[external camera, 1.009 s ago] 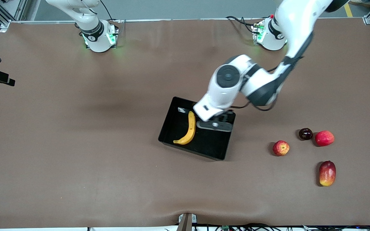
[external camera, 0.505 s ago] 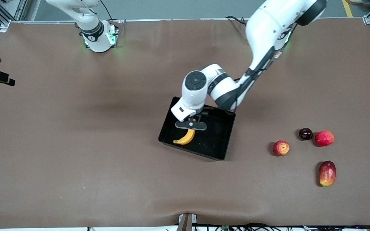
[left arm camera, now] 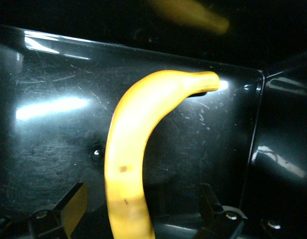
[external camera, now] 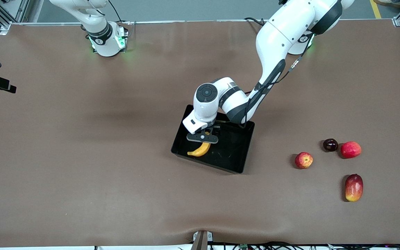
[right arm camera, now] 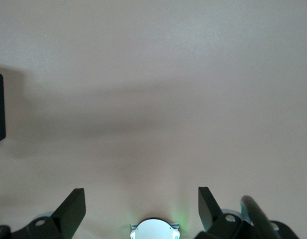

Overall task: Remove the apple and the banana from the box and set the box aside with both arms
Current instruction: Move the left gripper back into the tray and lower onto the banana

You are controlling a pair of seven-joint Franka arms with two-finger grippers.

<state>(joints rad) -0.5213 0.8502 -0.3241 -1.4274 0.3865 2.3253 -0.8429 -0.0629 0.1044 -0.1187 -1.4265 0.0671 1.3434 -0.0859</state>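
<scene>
Your banana lies in the black box, along the wall toward the right arm's end of the table, its curved tip near the corner closest to the front camera. In the left wrist view the banana runs between the two spread fingers, neither pad touching it. The left gripper sits low over the banana's upper half, jaws wide; whether its fingertips already reach the box floor is hard to judge. The box stands mid-table.

Toward the left arm's end you see the red apple with yellow streaks, and near it a dark round fruit, a red fruit and an elongated red-yellow fruit, all well apart from the box.

Your right arm waits; its right gripper hangs open over bare table.
</scene>
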